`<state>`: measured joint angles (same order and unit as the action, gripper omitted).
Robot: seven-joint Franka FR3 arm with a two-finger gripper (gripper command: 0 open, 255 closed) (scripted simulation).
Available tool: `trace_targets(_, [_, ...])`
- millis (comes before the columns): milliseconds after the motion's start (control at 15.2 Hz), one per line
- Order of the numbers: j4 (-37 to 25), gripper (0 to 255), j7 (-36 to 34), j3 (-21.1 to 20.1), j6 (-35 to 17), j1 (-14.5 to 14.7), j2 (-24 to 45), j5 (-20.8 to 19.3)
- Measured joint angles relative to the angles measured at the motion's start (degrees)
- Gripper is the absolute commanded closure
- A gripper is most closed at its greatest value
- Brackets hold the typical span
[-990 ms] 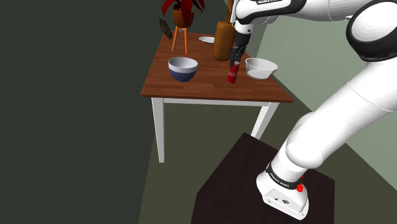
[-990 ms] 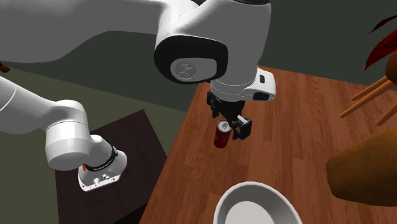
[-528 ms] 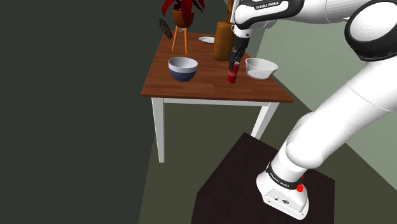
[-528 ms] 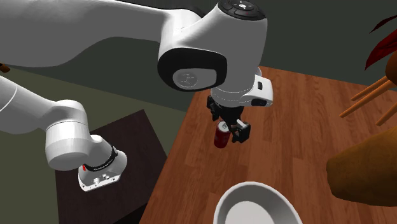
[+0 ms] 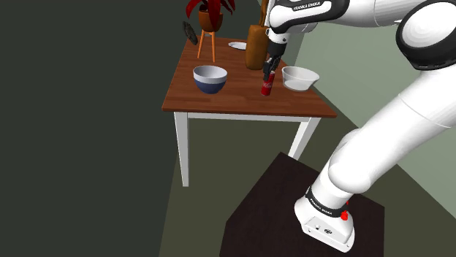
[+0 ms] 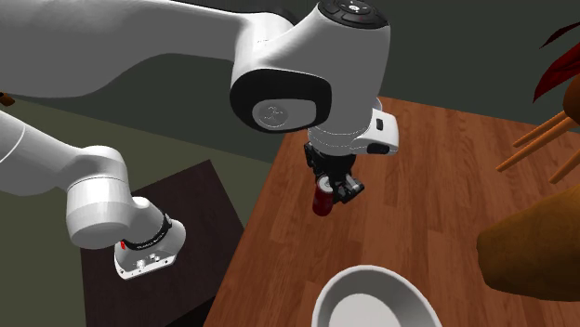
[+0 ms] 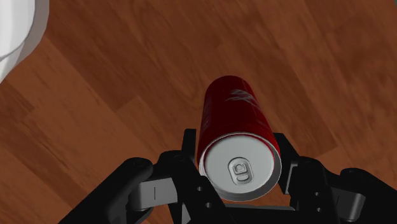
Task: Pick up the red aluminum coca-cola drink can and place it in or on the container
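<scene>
Shoulder, second exterior and wrist views of the moment I recorded. The red drink can [image 5: 267,84] stood upright on the brown wooden bench [image 5: 219,102], near the edge that faced the robot's dark stand [image 5: 292,212]. The black end effector [image 5: 269,68] came down onto the can from above, and in the wrist view its two fingers [image 7: 189,149] pressed against opposite sides of the can [image 7: 238,121] just under the silver lid, so I read the end effector [image 7: 236,156] as clamped on the can. The can's base appeared to rest on the bench. In the second exterior view the end effector [image 6: 333,186] hid the upper part of the can [image 6: 322,203], and the wood of the bench [image 6: 418,186] showed on all sides of it. A white bowl [image 5: 299,77] sat just beside the can, toward the shoulder view's right, apart from it. A blue bowl [image 5: 210,78] with a pale interior sat well apart, toward that view's left. Behind the can stood a tall brown vessel [image 5: 256,47]. At the far side of the bench I saw a small white plate [image 5: 237,45] and a red-leaved plant [image 5: 210,11] on an orange tripod [image 5: 207,45]. The bench legs [image 5: 183,150] were white.
</scene>
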<state>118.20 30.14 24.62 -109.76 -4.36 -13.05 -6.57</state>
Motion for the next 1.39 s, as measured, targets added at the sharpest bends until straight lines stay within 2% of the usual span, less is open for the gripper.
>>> trace_targets(396, [-0.29,255,0.01,-0.03,0.35,-0.01,-0.02,-0.01])
trace_targets(1386, [-11.83,255,0.45,-0.54,11.56,0.32,0.32,0.46])
